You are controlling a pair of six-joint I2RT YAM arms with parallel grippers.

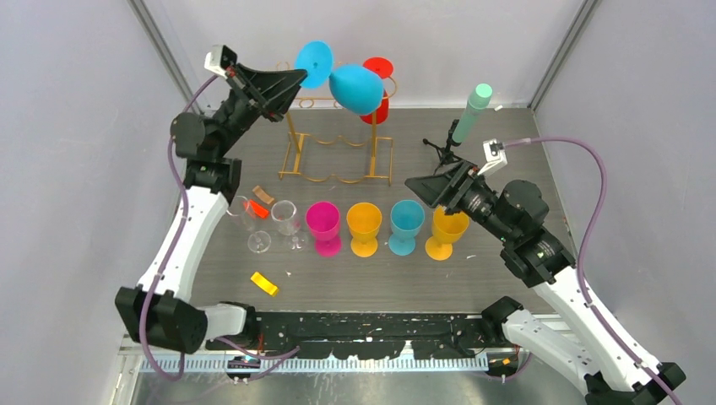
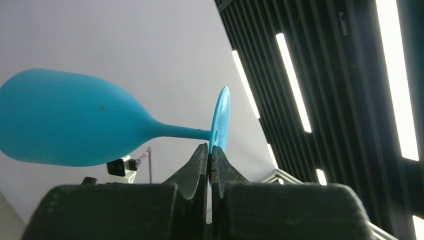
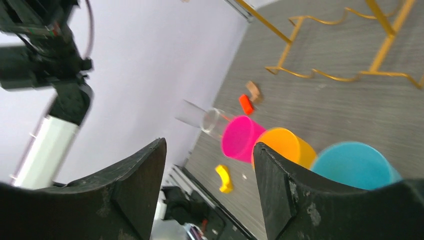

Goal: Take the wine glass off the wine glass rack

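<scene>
The left end effector [image 1: 300, 78] is closed on the foot disc of the blue wine glass [image 1: 355, 89], pinching its rim between both fingers [image 2: 200, 165]. The glass hangs upside down at a tilt in the air, foot up and bowl down, at the top of the gold wine glass rack [image 1: 290, 145], beside a red glass [image 1: 377, 84]. The right end effector [image 1: 422, 187] is spread open, holding nothing, above a row of coloured goblets [image 1: 365, 228] standing on the surface [image 1: 507, 135].

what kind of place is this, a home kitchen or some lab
Probably a robot lab test cell, not a home: plain grey panels wall in the table, a left arm and right arm are bolted at its near edge, and strip lights run overhead.
</scene>
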